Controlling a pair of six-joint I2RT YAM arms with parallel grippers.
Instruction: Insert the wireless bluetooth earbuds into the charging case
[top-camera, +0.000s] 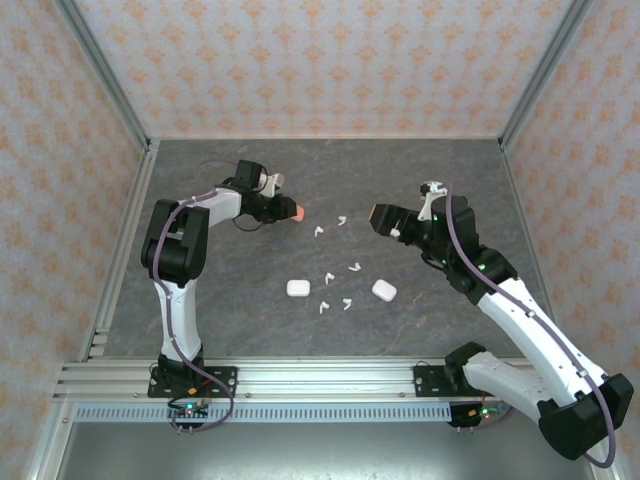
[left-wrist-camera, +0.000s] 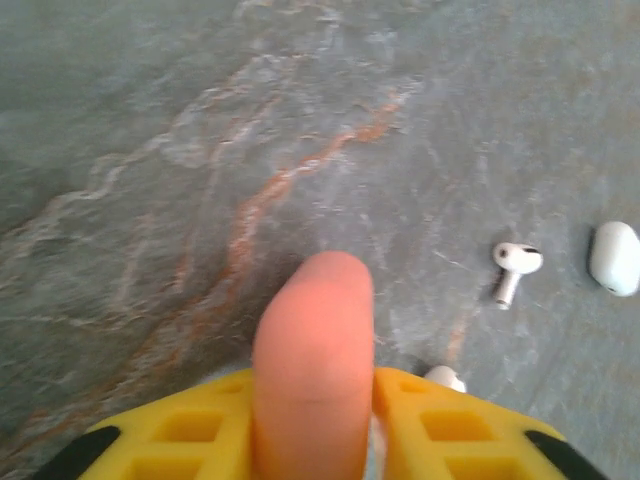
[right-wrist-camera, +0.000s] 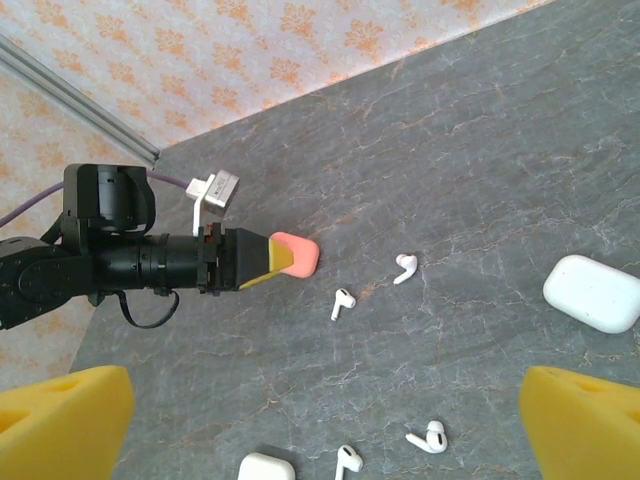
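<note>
Six white earbuds (top-camera: 328, 277) lie loose on the grey table (top-camera: 230, 300), none of them inside a case. One earbud (top-camera: 320, 232) sits just past the tips of the left pincer (top-camera: 288, 211), a touch toward the arm bases. A second earbud (top-camera: 342, 221) lies beyond it, roughly midway to the right pincer (top-camera: 378, 216). The other four are scattered nearer the bases than either pincer, well apart from both. They lie between and around two white cases (top-camera: 298, 288), one on the base side of each pincer.

The left pincer grasps a pink case (left-wrist-camera: 313, 330). Seen from its own wrist, the rounded pink body stands between the two yellow fingers (left-wrist-camera: 170, 440) and pokes out past their tips. An earbud (left-wrist-camera: 515, 265) lies ahead of those tips and off to one side, its stem pointing back toward the pincer. A small white bit shows beside one finger, and a white rounded thing (left-wrist-camera: 614, 257) is cut by the frame edge; I cannot tell what either is.

The right pincer (right-wrist-camera: 320, 400) is released: its yellow fingers (right-wrist-camera: 70, 420) stand wide apart and grip nothing. Ahead of it the left pincer (right-wrist-camera: 268, 257) points its way, pink case (right-wrist-camera: 297, 252) at the tip, with two earbuds lying in between. One white case (right-wrist-camera: 592, 292) rests near the right pincer, lid down.
</note>
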